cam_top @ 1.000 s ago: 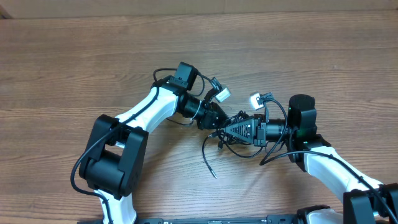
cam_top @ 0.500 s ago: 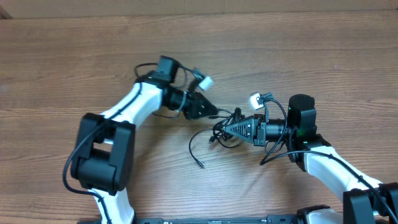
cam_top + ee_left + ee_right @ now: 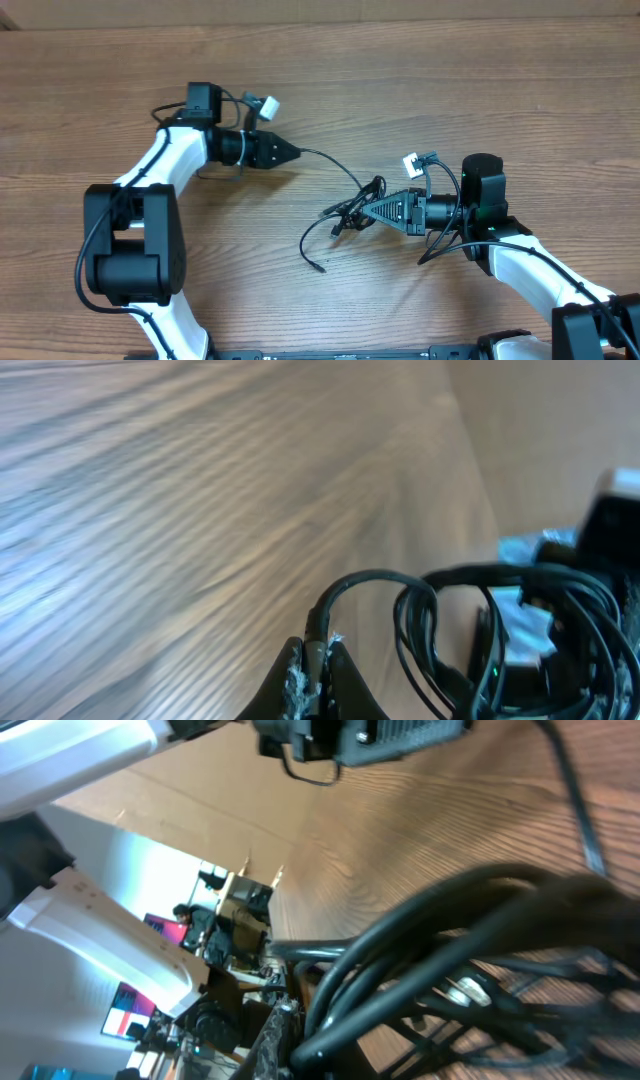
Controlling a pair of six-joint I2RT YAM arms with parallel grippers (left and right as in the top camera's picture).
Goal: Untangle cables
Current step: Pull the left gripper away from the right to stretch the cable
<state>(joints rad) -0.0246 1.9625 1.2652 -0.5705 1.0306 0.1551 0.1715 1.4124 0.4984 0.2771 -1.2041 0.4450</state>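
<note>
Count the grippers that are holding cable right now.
2. The left gripper, upper left in the overhead view, pinches a single strand leading to the bundle. The right gripper, near centre, clamps the knotted bundle itself. No other grippers are in view.

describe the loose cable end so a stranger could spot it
On the brown wooden table, find the knotted bundle of thin black cables at the tip of the right gripper. One loose strand curls out toward the robot and ends free on the wood. Unlike the stretched strand pinched by the left gripper, nothing holds it.
</note>
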